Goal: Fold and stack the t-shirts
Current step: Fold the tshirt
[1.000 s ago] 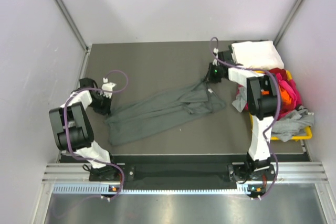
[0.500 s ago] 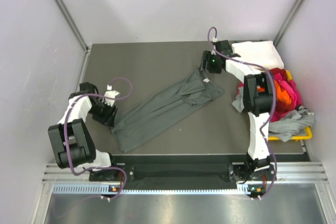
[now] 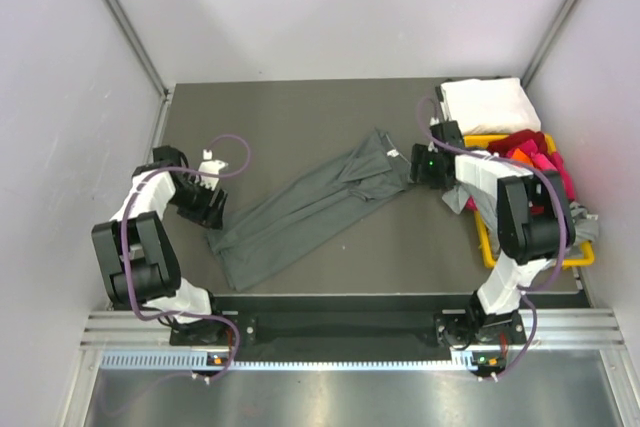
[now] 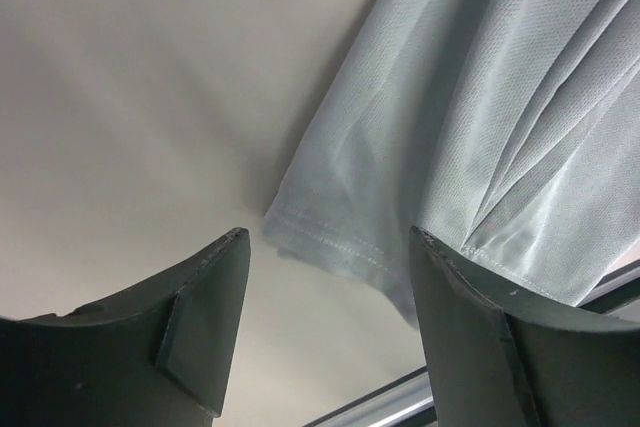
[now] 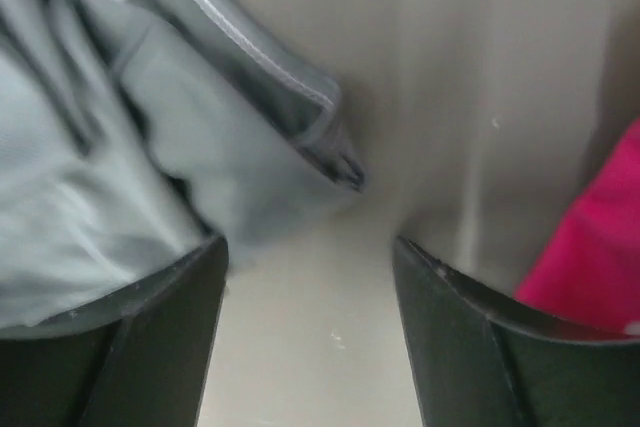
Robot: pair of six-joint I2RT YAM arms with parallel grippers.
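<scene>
A dark grey t-shirt (image 3: pixel 310 205) lies bunched in a long diagonal strip across the table, from front left to back right. My left gripper (image 3: pixel 208 210) stands open just off its front-left end; the left wrist view shows the hemmed corner (image 4: pixel 335 247) beyond the fingers, with nothing between them. My right gripper (image 3: pixel 421 165) is open beside the shirt's far right end (image 5: pixel 150 157), also with nothing between its fingers. A folded white t-shirt (image 3: pixel 489 104) rests at the back right. Red, pink and orange t-shirts (image 3: pixel 530 150) are heaped at the right.
The yellow bin (image 3: pixel 486 237) stands at the right edge under the heap, with a light grey shirt (image 3: pixel 585 230) draped over its side. Pink cloth (image 5: pixel 600 237) shows close to the right fingers. Bare table (image 3: pixel 290 117) extends behind the grey shirt. Walls enclose three sides.
Both grippers have opened and let go of the dark grey shirt. The right gripper has drawn back nearer and to the right. The shirt now lies as a straighter diagonal strip.
</scene>
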